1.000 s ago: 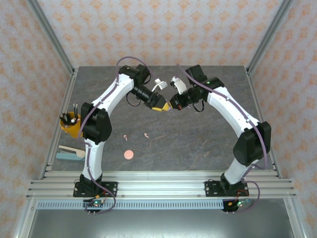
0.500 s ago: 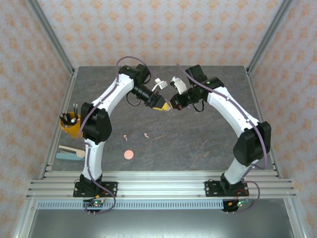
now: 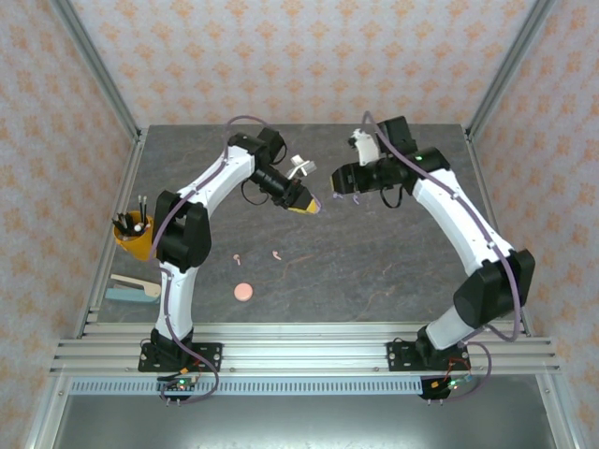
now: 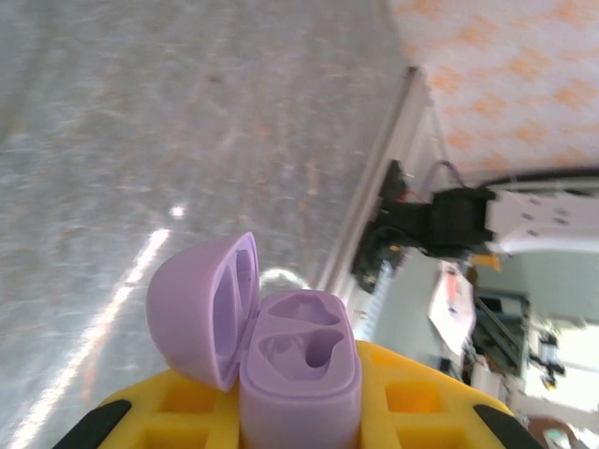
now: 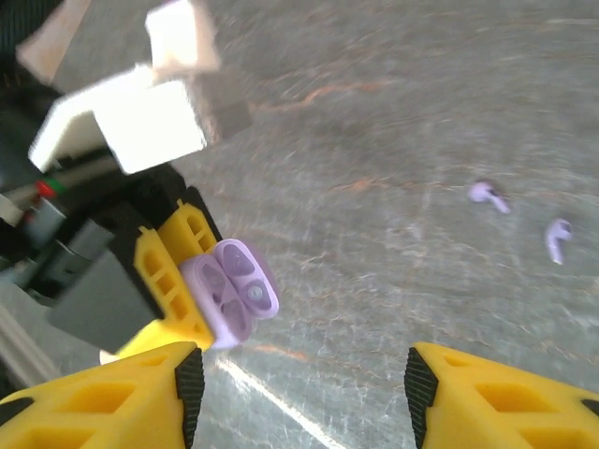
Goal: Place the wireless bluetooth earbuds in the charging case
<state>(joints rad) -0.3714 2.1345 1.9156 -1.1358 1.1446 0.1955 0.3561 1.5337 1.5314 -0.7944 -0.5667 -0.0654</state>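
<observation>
Between my left gripper's (image 3: pixel 305 205) yellow fingers (image 4: pixel 421 398), clamped tight above mid-table, the lilac charging case (image 4: pixel 301 360) gapes open, both wells empty. Two purple earbuds (image 5: pixel 489 195) (image 5: pixel 558 238) lie apart from it on the grey table (image 3: pixel 393 262). Two pink earbuds (image 3: pixel 238 257) (image 3: pixel 277 253) and a round pink case (image 3: pixel 244 292) lie nearer the bases. My right gripper (image 5: pixel 301 385) faces it, fingers apart, empty.
</observation>
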